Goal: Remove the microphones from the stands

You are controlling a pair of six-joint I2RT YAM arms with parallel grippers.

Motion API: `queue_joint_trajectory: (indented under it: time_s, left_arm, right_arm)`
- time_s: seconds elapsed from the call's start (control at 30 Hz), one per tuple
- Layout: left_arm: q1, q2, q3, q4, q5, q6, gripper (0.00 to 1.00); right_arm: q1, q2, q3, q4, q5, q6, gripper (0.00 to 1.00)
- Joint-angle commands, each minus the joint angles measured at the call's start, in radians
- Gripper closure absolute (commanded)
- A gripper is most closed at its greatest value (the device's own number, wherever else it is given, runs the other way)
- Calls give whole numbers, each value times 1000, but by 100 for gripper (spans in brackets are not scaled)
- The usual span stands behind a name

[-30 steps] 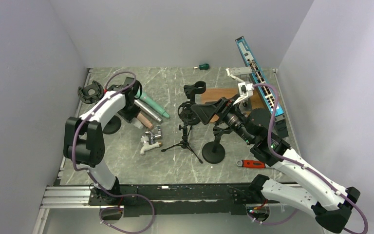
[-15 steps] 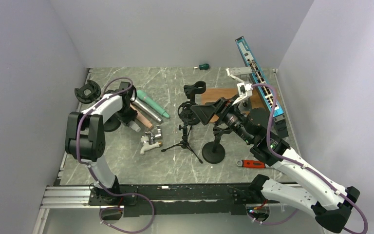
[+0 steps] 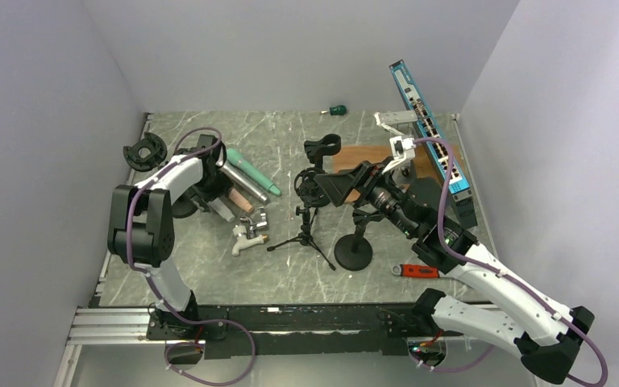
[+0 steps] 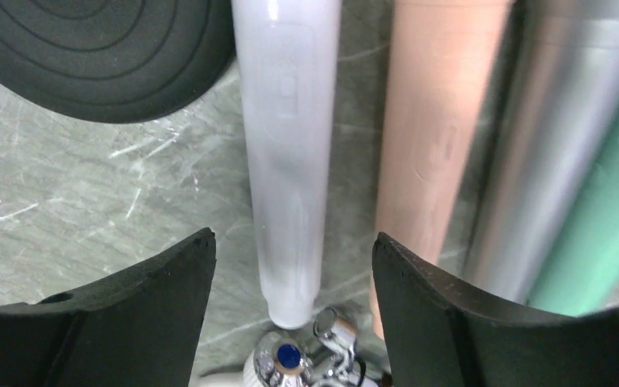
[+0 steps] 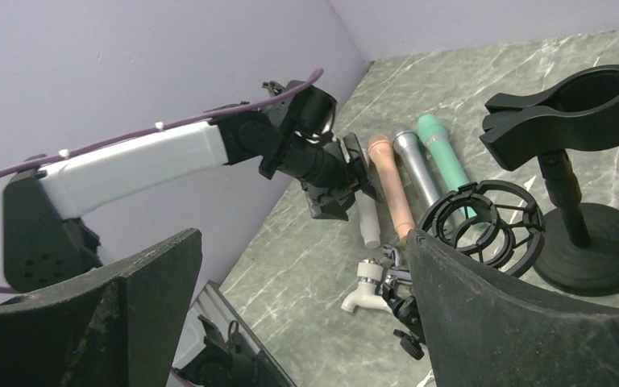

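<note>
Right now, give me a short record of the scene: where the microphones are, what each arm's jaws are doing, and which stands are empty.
white microphone: flat on the table, beside the pink microphone, not touching
left jaws: open, straddling the white microphone, no contact
right jaws: open, holding nothing
clip stand: empty
shock mount: empty

White microphone head (upper end) off-frame

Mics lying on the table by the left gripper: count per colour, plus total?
White microphone: 1
Peach microphone: 1
Silver microphone: 1
Green microphone: 1
Total: 4
</note>
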Motion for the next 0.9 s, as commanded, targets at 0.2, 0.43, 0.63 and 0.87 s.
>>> queue_joint_trajectory:
  time_s: [0.2, 0.43, 0.63, 0.87]
  left_arm:
    - [-89, -394, 59, 76, 169, 223, 21]
    - [-98, -714, 7, 225, 439, 398, 19]
    - [-98, -1065, -191, 430, 618, 563, 10]
    - [-98, -1340, -280, 454, 573, 612, 9]
  right_arm:
    - [-2, 26, 169, -230, 64, -161, 0]
    - [-1, -78, 259, -486, 249, -282, 0]
    - [0, -208, 338, -698, 417, -315, 0]
    - [-1, -346, 365, -789, 486, -316, 0]
